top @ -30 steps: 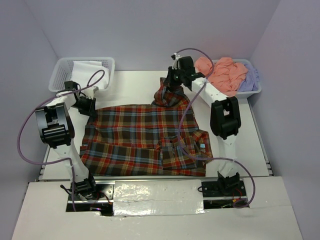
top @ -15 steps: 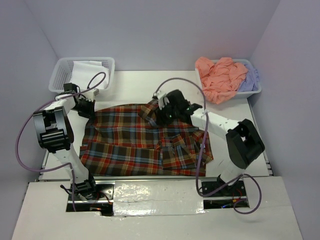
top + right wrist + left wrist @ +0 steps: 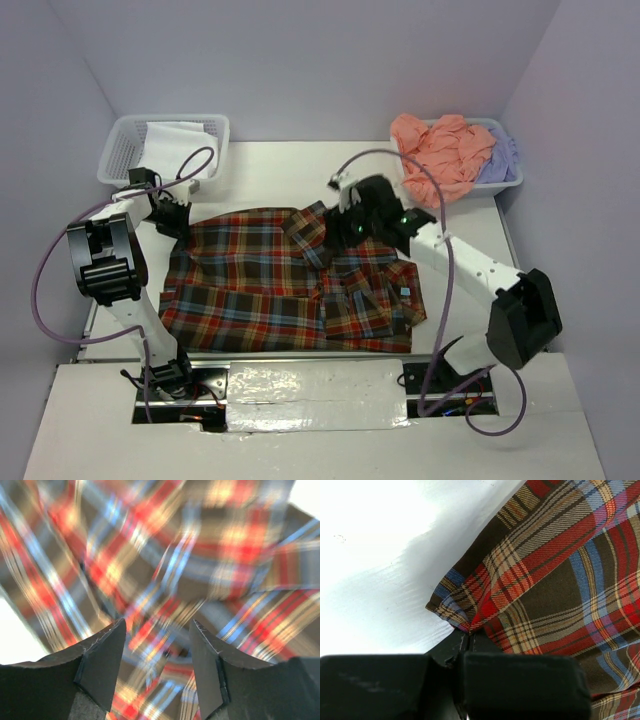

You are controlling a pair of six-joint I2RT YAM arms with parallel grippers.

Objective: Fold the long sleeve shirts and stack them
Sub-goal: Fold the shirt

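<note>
The plaid long sleeve shirt (image 3: 290,275) lies spread over the middle of the table, its far part folded onto the body near the collar. My left gripper (image 3: 175,217) is at the shirt's far left corner, shut on that corner of cloth (image 3: 455,612). Over the far middle of the shirt, my right gripper (image 3: 355,222) hovers with its fingers (image 3: 102,660) apart and only blurred plaid (image 3: 165,580) beneath them. A salmon-pink shirt (image 3: 440,150) and a lavender one (image 3: 500,155) are heaped in the basket at the far right.
A white lattice basket (image 3: 125,150) holding white cloth stands at the far left. Another white basket (image 3: 510,185) at the far right holds the plain shirts. Purple cables loop off both arms.
My right gripper carried the shirt's far part forward over the body, let go of it and opened. My left gripper closed on the far left corner.
</note>
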